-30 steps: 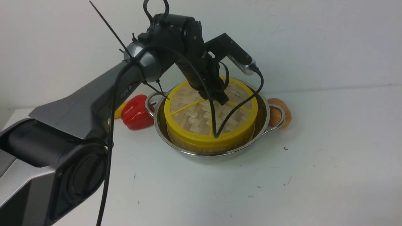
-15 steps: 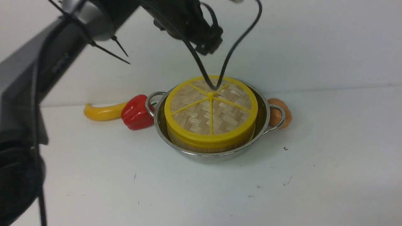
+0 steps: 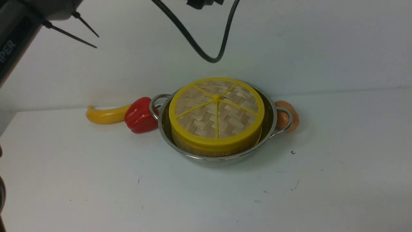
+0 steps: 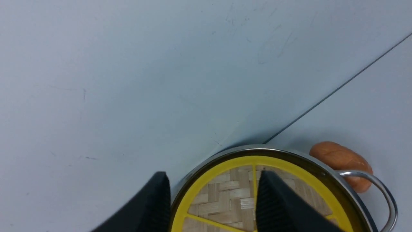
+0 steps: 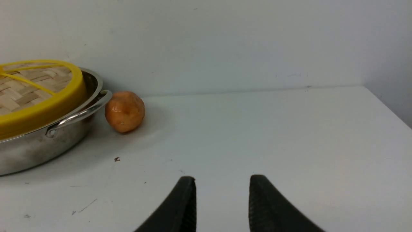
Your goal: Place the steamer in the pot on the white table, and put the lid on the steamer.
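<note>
The steel pot (image 3: 272, 127) stands at the middle back of the white table (image 3: 206, 193). The steamer (image 3: 193, 150) sits inside it; only a strip of its slatted wall shows. The woven lid (image 3: 216, 109) lies flat on the steamer, its yellow spokes meeting at the hub. My left gripper (image 4: 212, 180) hangs high above the lid's far side, open and empty, and has almost left the front view. My right gripper (image 5: 222, 183) is open and empty, low over bare table to the right of the pot (image 5: 32, 151).
A red pepper (image 3: 139, 115) and a yellow banana (image 3: 104, 115) lie left of the pot. An orange-brown oblong potato (image 3: 286, 117) touches its right handle. A black cable (image 3: 209, 58) loops above the lid. A white wall stands right behind the pot.
My left gripper was down on the lid's centre a second ago. It has let go and risen almost out of the front view. The lid stays flat on the steamer.
</note>
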Controlling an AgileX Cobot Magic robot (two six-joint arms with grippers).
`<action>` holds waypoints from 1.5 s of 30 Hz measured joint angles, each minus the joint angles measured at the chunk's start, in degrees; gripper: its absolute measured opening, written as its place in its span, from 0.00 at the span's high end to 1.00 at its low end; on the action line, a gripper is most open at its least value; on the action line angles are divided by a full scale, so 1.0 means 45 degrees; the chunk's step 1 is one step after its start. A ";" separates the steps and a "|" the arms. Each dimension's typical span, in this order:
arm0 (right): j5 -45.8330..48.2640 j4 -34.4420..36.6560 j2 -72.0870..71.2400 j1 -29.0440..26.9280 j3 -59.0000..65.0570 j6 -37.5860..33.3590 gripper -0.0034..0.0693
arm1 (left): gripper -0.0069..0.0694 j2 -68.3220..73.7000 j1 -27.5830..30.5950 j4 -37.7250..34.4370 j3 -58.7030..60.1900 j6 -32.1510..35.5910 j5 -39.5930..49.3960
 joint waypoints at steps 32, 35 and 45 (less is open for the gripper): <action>0.0000 -0.0013 0.0000 0.0000 0.0000 0.0000 0.61 | 0.72 -2.3356 0.8956 -0.1763 2.6256 -0.0479 -0.8714; 0.0000 -0.0013 0.0000 0.0000 0.0000 0.0000 0.61 | 0.72 -2.4221 0.9004 -0.1786 2.6385 -0.0505 -0.7281; 0.0000 -0.0013 0.0000 0.0000 0.0000 0.0000 0.61 | 0.70 -2.4851 0.9004 -0.1309 2.6614 -0.0505 -0.5786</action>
